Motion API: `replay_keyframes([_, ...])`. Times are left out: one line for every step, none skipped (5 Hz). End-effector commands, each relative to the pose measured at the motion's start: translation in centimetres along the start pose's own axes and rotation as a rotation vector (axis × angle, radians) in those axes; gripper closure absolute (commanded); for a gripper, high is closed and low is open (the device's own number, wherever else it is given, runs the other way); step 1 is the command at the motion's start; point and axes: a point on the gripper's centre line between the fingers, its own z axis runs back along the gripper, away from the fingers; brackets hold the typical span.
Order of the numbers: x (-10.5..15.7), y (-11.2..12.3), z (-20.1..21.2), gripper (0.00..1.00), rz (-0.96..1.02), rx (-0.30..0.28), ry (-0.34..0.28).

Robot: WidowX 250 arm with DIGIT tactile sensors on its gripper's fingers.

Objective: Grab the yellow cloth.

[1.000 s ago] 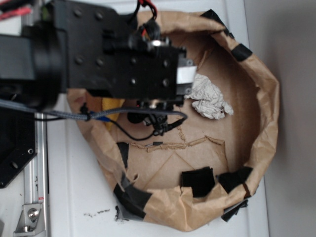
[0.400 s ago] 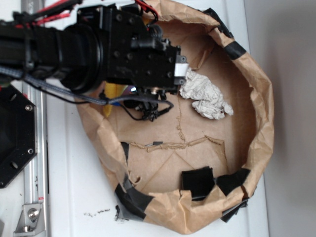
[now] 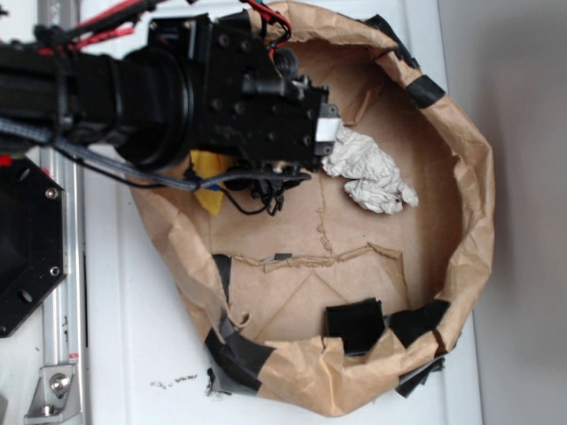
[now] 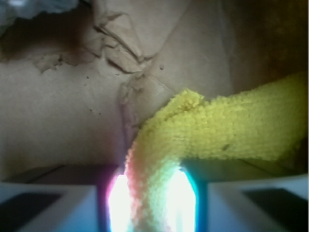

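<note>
The yellow cloth (image 4: 227, 130) is a fuzzy bright yellow strip on the brown paper floor. One end rises and is pinched between my fingers in the wrist view. My gripper (image 4: 153, 208) is shut on that end. In the exterior view only a yellow corner (image 3: 208, 177) shows by the left wall of the paper nest. The black wrist body (image 3: 257, 106) covers the rest and hides the fingers.
A whitish crumpled wad (image 3: 368, 173) lies just right of the wrist. The brown paper nest has a raised rim (image 3: 474, 204) patched with black tape (image 3: 354, 323). A black base plate (image 3: 27, 257) and a metal rail (image 3: 62, 354) stand at the left.
The arm has moved down inside the nest. The yellow corner shows more under the wrist than before. The wad has not moved.
</note>
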Motion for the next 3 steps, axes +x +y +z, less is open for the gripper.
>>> replay_keyframes([-1.1,2.2,0.8,1.00,-0.057,-0.028,-0.037])
replay_keyframes([-0.7,2.5,2.1,1.00,-0.129,-0.048,-0.089])
replay_keyframes([-0.1,2.6,6.7,1.00,-0.202,-0.134,-0.219])
